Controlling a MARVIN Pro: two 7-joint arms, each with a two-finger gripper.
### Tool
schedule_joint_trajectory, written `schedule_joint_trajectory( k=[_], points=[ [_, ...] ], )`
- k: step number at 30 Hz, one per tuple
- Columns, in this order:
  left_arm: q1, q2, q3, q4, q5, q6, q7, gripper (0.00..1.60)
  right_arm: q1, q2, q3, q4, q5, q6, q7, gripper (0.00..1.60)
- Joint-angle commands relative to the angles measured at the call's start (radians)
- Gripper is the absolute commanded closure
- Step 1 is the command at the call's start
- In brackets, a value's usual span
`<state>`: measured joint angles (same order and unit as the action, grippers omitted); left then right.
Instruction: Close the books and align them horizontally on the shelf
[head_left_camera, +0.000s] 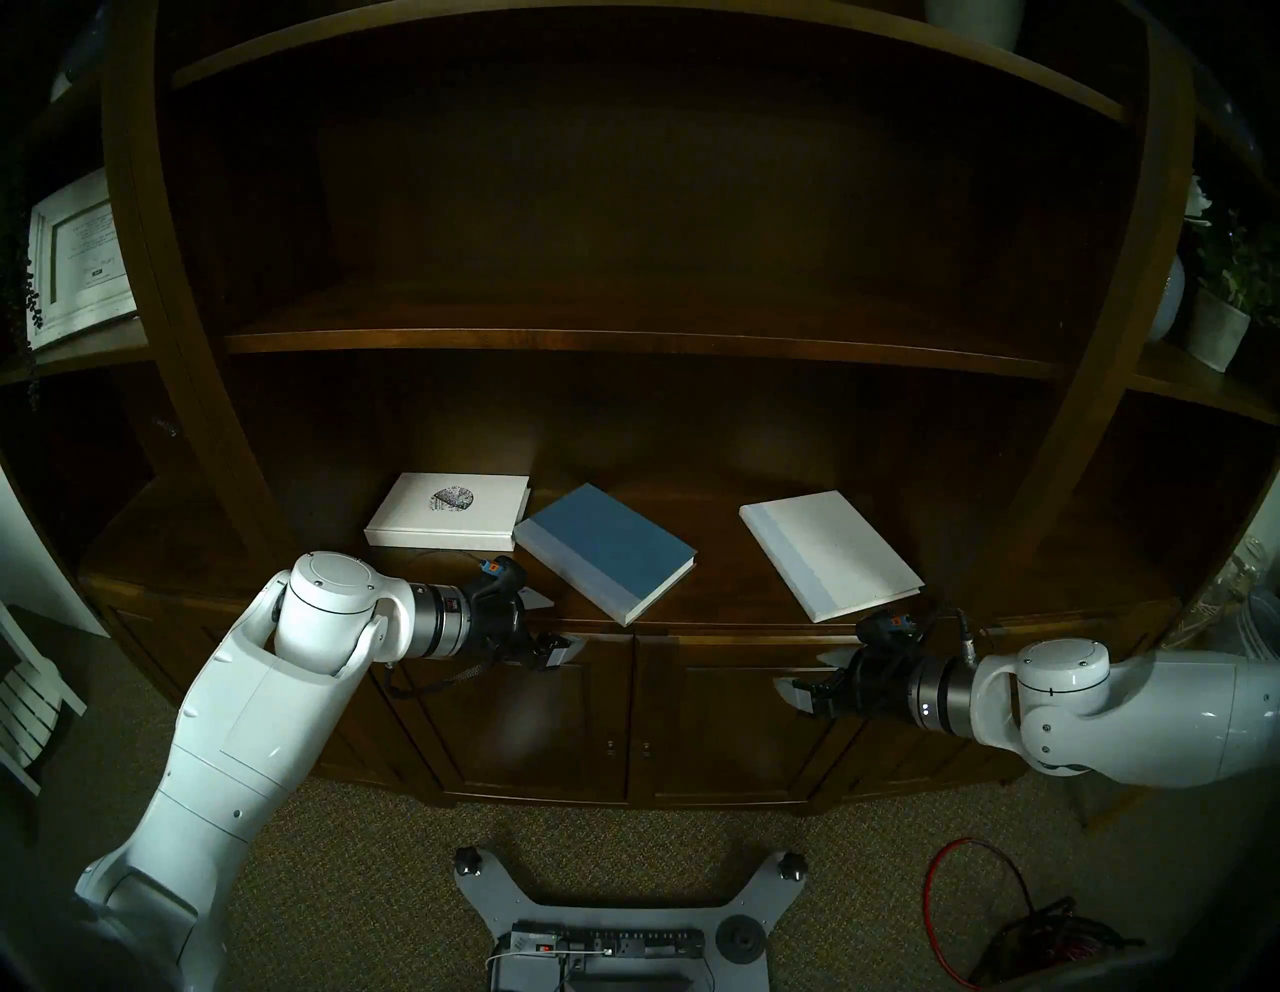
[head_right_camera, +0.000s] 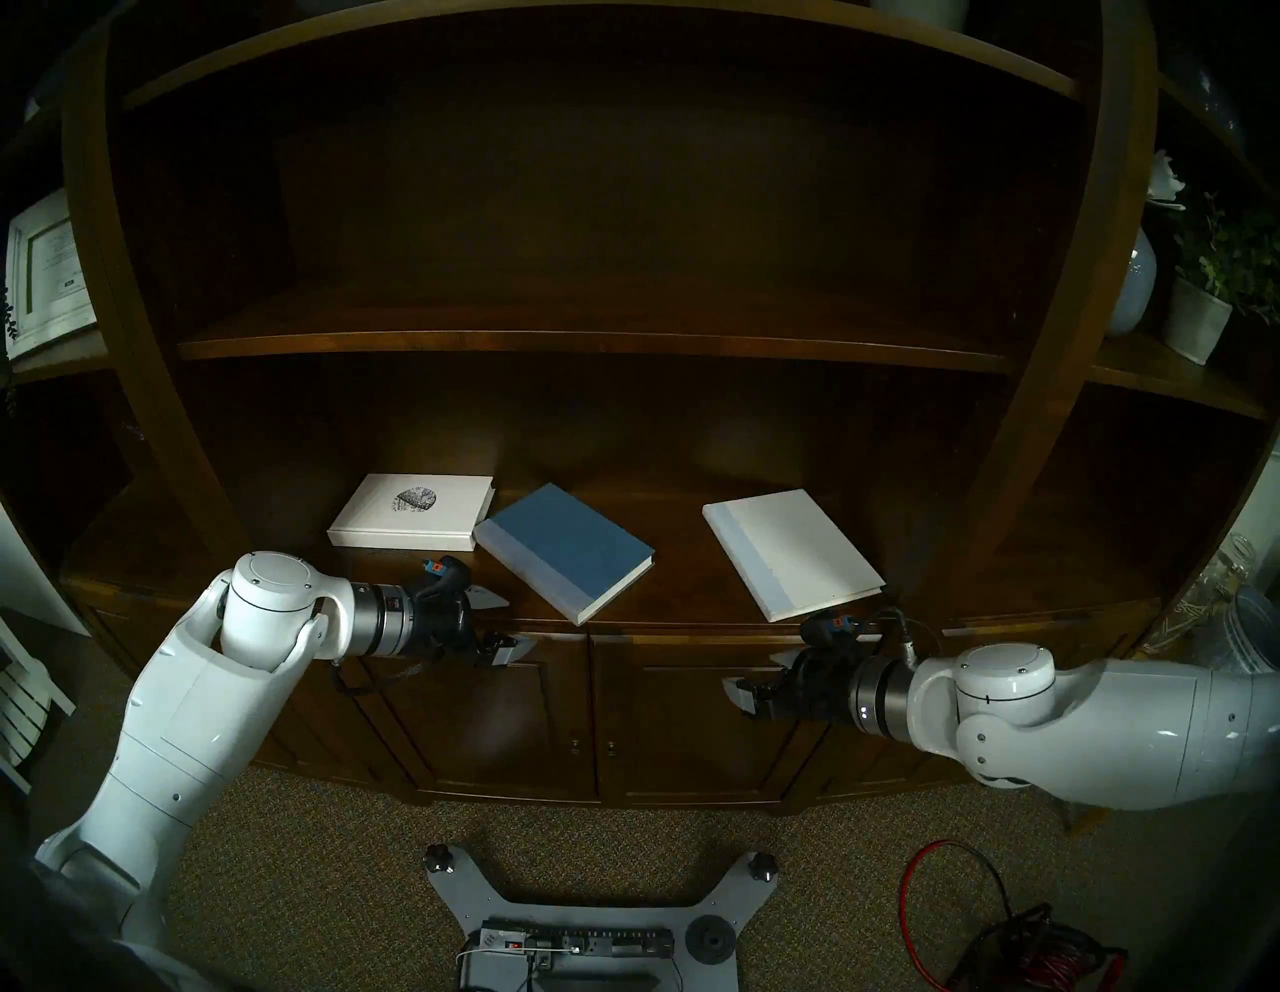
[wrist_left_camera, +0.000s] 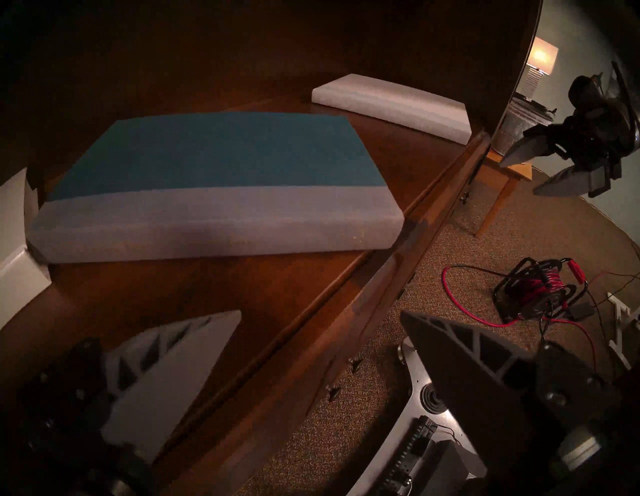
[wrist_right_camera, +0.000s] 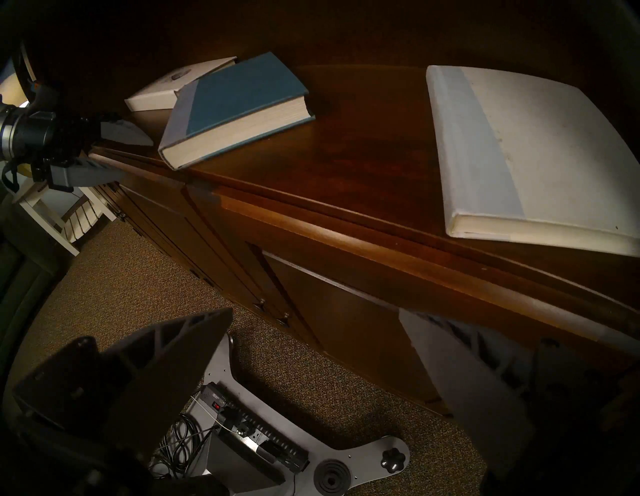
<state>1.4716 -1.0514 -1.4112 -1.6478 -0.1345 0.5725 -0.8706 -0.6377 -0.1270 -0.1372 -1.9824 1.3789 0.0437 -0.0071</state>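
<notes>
Biggest thing in shot is the dark wooden bookcase (head_left_camera: 623, 208), and its deep shelf (head_left_camera: 727, 575), the wide board over the panelled doors (head_left_camera: 512, 720), carries all three books, every one of them closed and lying flat.

On to the arms: the left arm (head_left_camera: 228, 727) reaches in from the lower left, the right arm (head_left_camera: 1143, 720) comes in low from the right, both stopping at the shelf's front edge.

Now the books. The plain white book (head_left_camera: 831, 551) sits to the right, well apart from the others, turned at an angle with its pale-blue spine band toward the middle and a front corner at the shelf's lip. The blue book (head_left_camera: 609, 547) is in the centre, also skewed (pale spine facing front-left), a corner reaching the front edge. The white book with the speckled emblem (head_left_camera: 450, 516) lies at the left, square to the shelf, and the blue book's back corner is right against it, seeming to overlap it in the right wrist view.

Smallest players: the left gripper (head_left_camera: 554, 623) hovers just in front of the blue book's spine, fingers spread wide, holding nothing. The right gripper (head_left_camera: 807, 675) hangs below the white book's front corner, in front of the doors, likewise spread and empty.
</notes>
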Motion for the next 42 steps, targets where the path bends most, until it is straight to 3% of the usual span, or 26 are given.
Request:
schedule_joint_trajectory(
  k=[1,32,42],
  points=[
    [-0.094,-0.032,-0.005,-0.005,-0.017,0.001,-0.006,0.00,0.020,0.000,0.020,-0.002,0.001,-0.006,0.000,0.00],
    [-0.141,-0.077,0.066,0.086,0.052,-0.038,0.053,0.00,0.021,0.000,0.020,-0.002,0.001,-0.005,0.000,0.00],
    [-0.117,-0.141,0.078,0.043,0.074,0.019,0.138,0.00,0.021,0.000,0.020,-0.002,0.001,-0.006,0.000,0.00]
  ],
)
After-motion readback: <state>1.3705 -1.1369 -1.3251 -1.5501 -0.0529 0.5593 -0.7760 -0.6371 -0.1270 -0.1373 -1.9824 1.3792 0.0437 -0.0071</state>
